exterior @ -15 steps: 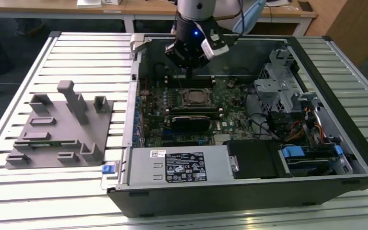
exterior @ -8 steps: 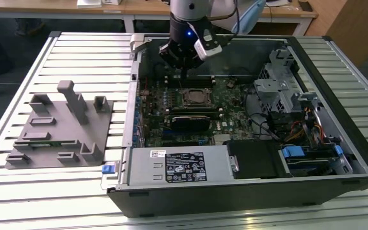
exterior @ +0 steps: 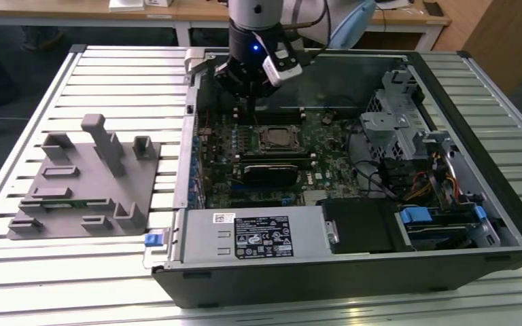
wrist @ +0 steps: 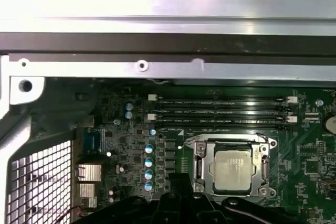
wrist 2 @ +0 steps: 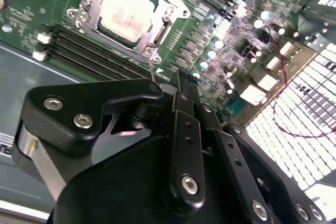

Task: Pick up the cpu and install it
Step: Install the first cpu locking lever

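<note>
Hanging over the far part of the open computer case (exterior: 352, 272), the gripper (wrist 2: 181, 74) has its fingers brought together with nothing between them — it holds no part. Just beyond its fingertips, in both wrist views, lies the socket (wrist: 231, 169) with its metal frame, and the cpu (wrist 2: 127, 14) sits flat inside that frame, silvery top up, apart from the gripper. Beside the socket run the long dark memory slots (wrist: 223, 111) on the green motherboard (exterior: 320, 132). Outside the case, toward the exterior view's left, the grey plastic fixture (exterior: 84, 183) with upright blocks rests on the slatted table (exterior: 25, 265) — well apart from the socket.
</note>
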